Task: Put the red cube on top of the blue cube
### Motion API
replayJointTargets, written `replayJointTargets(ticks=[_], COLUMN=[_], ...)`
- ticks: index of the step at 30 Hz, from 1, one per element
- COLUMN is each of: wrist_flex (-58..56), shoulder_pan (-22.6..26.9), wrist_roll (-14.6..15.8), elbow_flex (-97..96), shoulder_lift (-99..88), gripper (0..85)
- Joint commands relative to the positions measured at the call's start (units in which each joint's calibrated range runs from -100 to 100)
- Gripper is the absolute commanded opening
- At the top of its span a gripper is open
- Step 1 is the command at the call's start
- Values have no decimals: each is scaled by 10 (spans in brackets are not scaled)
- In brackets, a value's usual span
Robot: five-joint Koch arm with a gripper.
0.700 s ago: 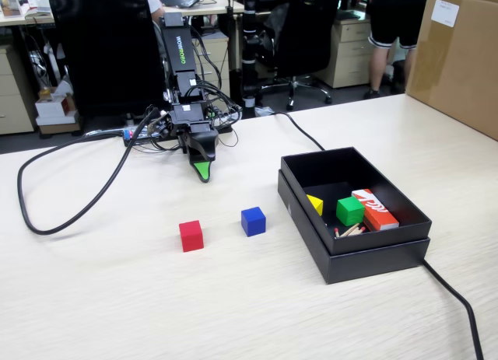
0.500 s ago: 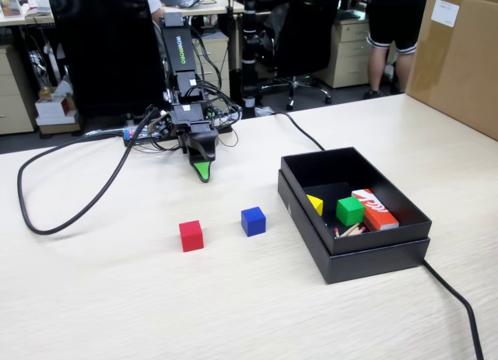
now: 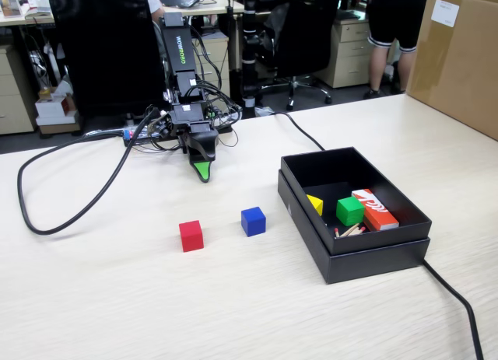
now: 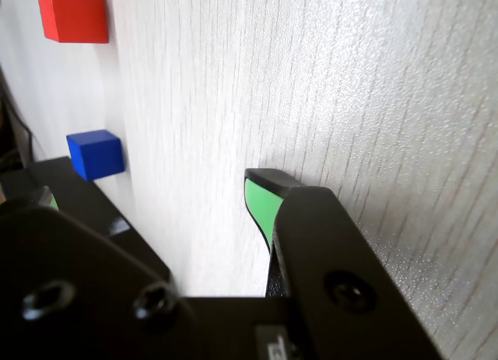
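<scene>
My gripper sits low on the pale woodgrain table, green-lined tip down; jaws are open, both tips show, set wide apart. Arm link reads "WOWROBO". Matte red cube and blue cube sit apart on the table, w/ a black box beside the blue

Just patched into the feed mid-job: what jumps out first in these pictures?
In the fixed view, the red cube and the blue cube sit apart on the pale table, red on the left. Behind them the hand, green-tipped, points down near the tabletop, holding nothing. To the right, an open black box holds a green cube and other small items.
</scene>
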Motion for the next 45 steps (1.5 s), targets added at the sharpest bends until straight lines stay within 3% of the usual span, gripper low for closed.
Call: replayJointTargets(ticks=[1,39,45], wrist_flex=[-12,-12,-25], shoulder_pan=[0,4,4], wrist_roll=[0,-1,12], elbow_flex=[-11,-13,-6], shoulder_lift=[2,0,-4], gripper=[487,473,476])
